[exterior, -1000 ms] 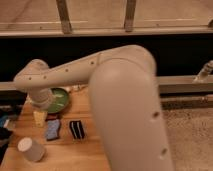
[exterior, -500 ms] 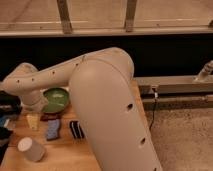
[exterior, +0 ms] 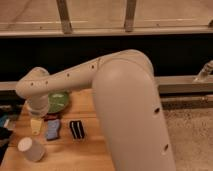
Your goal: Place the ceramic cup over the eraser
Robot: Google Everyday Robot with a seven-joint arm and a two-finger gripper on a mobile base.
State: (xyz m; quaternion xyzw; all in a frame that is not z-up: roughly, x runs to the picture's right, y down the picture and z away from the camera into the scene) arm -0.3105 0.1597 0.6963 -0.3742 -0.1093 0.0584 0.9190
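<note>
gripper (exterior: 36, 125) near ceramic cup (exterior: 32, 149), eraser (exterior: 76, 129) apart

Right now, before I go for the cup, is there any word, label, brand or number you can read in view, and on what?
No readable text anywhere.
The ceramic cup is plain.
The eraser shows only pale stripes, no letters.
The blue-grey pad and the green dish bear no marks.
The gripper, hanging between the green dish and the ceramic cup, shows no label.

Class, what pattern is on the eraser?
Eraser: black, pale stripes, camera view; gripper hangs left of it.
</note>
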